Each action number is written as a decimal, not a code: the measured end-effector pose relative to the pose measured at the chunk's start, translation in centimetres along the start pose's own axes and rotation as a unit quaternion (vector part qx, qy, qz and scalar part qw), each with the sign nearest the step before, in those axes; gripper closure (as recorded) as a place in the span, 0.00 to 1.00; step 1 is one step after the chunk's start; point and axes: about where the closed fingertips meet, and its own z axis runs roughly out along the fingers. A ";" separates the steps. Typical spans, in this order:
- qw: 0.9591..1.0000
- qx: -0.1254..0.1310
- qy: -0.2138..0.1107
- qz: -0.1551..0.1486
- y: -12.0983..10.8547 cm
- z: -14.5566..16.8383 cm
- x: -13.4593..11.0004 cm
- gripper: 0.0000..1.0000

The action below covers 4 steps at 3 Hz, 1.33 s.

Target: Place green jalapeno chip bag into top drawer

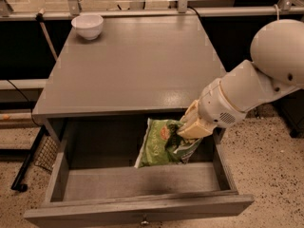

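Note:
The green jalapeno chip bag hangs tilted inside the open top drawer, toward its back right, just below the table's front edge. My gripper, with cream fingers at the end of the white arm, is shut on the bag's upper right end. The bag's lower end is close to the drawer floor; I cannot tell if it touches. The drawer is pulled fully out, its grey front with a small knob at the bottom of the view.
A white bowl stands at the back left of the grey table. A metal rail runs behind the table. A black wire rack leans at the table's left. Speckled floor lies to the right.

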 end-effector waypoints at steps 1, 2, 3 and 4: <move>1.000 0.000 0.000 0.000 0.0 0.0 0.0 1.00; 1.000 -0.001 -0.014 0.013 -0.5 1.4 1.1 1.00; 0.999 0.000 -0.011 0.037 -1.5 4.2 3.0 1.00; 0.997 0.002 -0.023 0.073 -2.3 7.9 5.5 1.00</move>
